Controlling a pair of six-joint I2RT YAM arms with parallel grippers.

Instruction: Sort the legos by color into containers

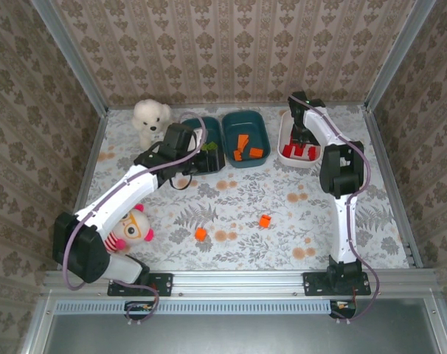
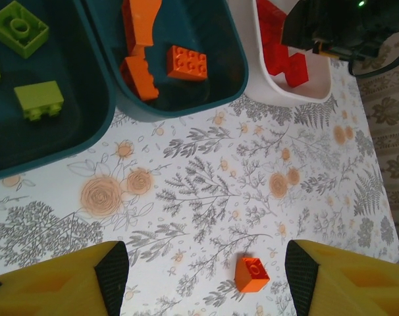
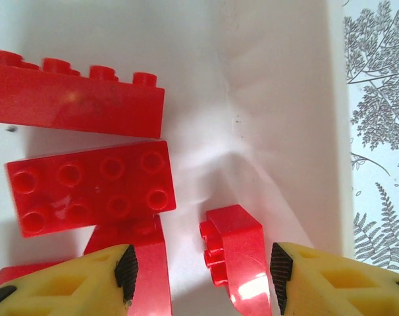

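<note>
Legos, handling: small hard plastic bricks. We judge them light, rigid and not fragile, with smooth walls that may slip. They are best taken across two flat opposite sides, not over the studs.

Location, left to right along the table's far edge:
- The left teal tub (image 2: 68, 66) holds green legos (image 2: 39, 102).
- The middle teal tub (image 2: 212, 26) holds orange legos (image 2: 186, 62).
- The white tub (image 2: 298, 97) holds red legos (image 3: 87, 191).

Two bricks are unsorted on the bare table, toward the near edge. The left stray lego (image 1: 201, 234) and the right stray lego (image 1: 265, 220) are both orange and lie well apart from the tubs.

Left pincer (image 2: 206, 276): the fingers are spread wide, holding nothing and touching nothing we can see. It hangs above the table on the near side of the teal tubs. Its wrist view shows one stray orange brick on the table under the gap, nearer the right finger. It is probably the right stray.

Right pincer (image 3: 203, 273): spread, holding nothing, low over the white tub. A small red lego (image 3: 234, 253) lies in the gap, nearer the right finger, unpinched. A second red brick sits against the left finger. We cannot tell whether they touch.
</note>
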